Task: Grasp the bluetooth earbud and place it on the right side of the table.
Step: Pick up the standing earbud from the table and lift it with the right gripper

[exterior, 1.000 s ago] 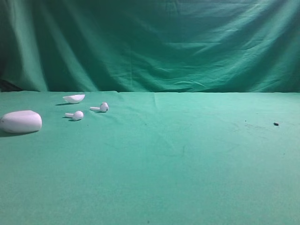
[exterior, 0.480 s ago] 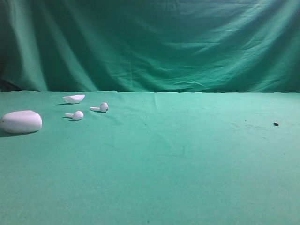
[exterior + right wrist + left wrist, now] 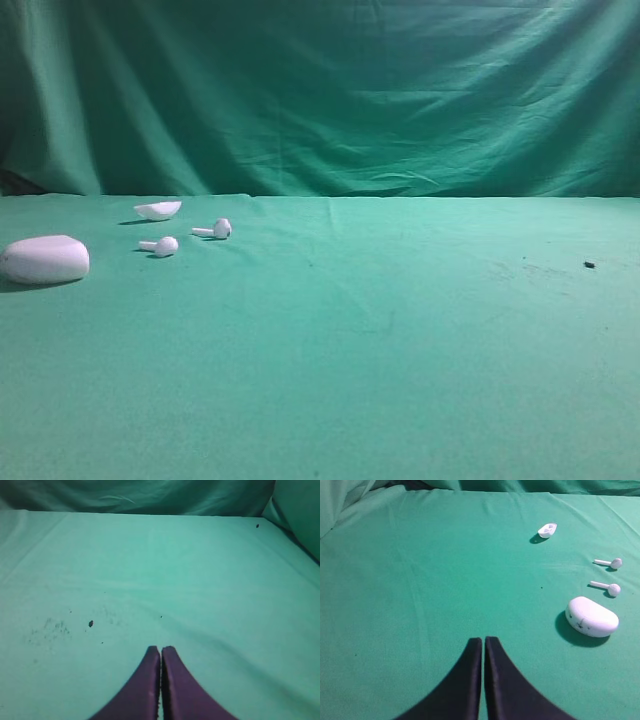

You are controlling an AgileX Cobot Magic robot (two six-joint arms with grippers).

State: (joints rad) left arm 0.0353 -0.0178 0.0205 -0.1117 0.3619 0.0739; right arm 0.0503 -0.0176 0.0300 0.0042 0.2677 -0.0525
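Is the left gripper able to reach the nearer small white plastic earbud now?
Probably yes. The left gripper is shut and must open first, but only bare green cloth table lies between; the white pebble-shaped case sits close beside the earbud.

Two earbuds, one case, one shell (all white), one table.

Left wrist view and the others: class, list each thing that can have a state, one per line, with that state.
Left end effector: shut, empty, above the cloth.
Right end effector: shut, empty.
Nearer tiny white plastic earbud: lying flat, ungrasped.
Farther tiny white plastic earbud: lying flat, ungrasped.
Large white pebble-shaped case: closed, resting on the green cloth table.
White shallow bowl-like shell: hollow side up, apart from the rest.
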